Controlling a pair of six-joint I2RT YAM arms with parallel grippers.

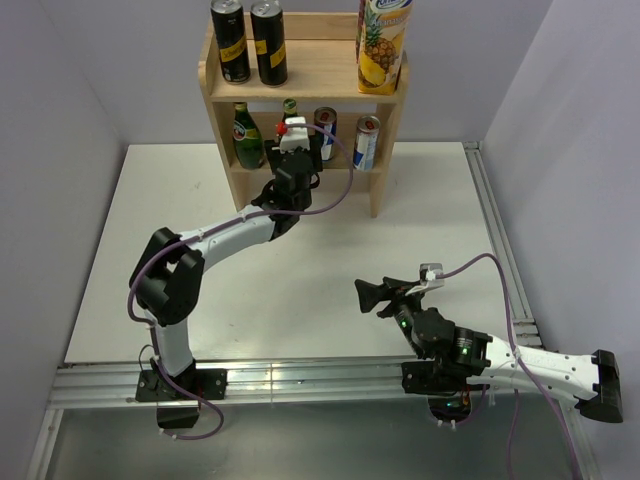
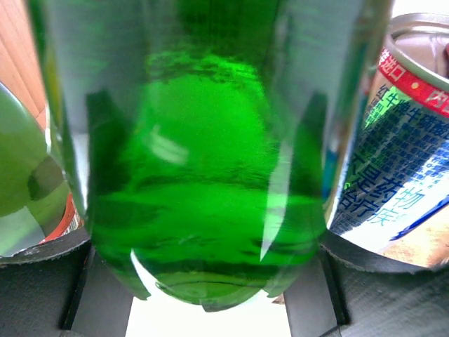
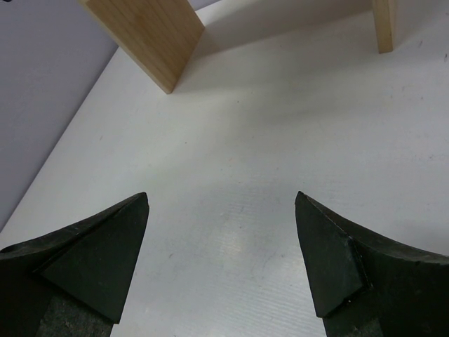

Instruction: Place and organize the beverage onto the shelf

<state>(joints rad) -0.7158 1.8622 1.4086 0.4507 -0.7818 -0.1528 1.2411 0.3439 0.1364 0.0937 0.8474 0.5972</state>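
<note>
White table (image 1: 300,300), pale grey walls (image 1: 60,80), perhaps metal rail (image 1: 320,380) along near edge.

Bright even light, soft shadows; the close green bottle (image 2: 210,210) looks blurred, perhaps glare-streaked.

Top external: fixed, high, behind the arm bases. Looks down and forward across the table (image 1: 250,300) to the shelf (image 1: 315,60) at the far side. Farthest view.

Left wrist: at the shelf's lower tier, facing inward, very close to a green bottle (image 2: 210,175) that fills the frame. Left fingers (image 2: 105,302) at bottom.

Right wrist: low over the table, well in front of the shelf, facing it. Right fingers (image 3: 98,260) in foreground, the shelf's side panels along the top edge.

Overlap: top external shares the lower tier with left wrist, and the table before the shelf with right wrist.
</note>
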